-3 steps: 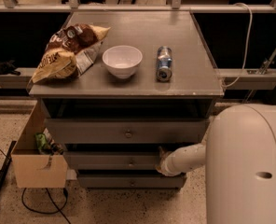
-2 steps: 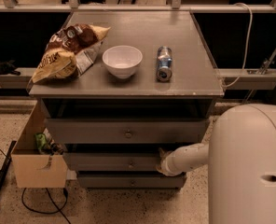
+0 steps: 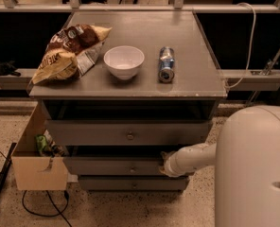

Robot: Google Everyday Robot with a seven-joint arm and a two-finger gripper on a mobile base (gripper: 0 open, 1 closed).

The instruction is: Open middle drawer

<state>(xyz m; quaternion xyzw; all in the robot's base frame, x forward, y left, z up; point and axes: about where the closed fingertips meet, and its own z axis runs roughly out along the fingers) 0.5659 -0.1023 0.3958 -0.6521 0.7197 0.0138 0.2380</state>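
Note:
The grey cabinet has three drawer fronts under its top. The middle drawer (image 3: pixel 111 166) is the shallow grey front with a small round knob (image 3: pixel 133 169), below the wider top drawer (image 3: pixel 83 132). My gripper (image 3: pixel 167 163) is at the end of the white arm (image 3: pixel 194 157). It sits against the right part of the middle drawer's front, to the right of the knob. The arm hides that end of the drawer.
On the cabinet top (image 3: pixel 196 74) are a chip bag (image 3: pixel 66 53), a white bowl (image 3: pixel 124 61) and a can lying on its side (image 3: pixel 166 64). The bottom drawer (image 3: pixel 130 183) is below. A cardboard box (image 3: pixel 36 167) and cables (image 3: pixel 40 207) are on the floor at left. My white body (image 3: pixel 253 169) fills the right.
My white body has edged slightly to the right. The gripper stays at the same spot on the middle drawer's front.

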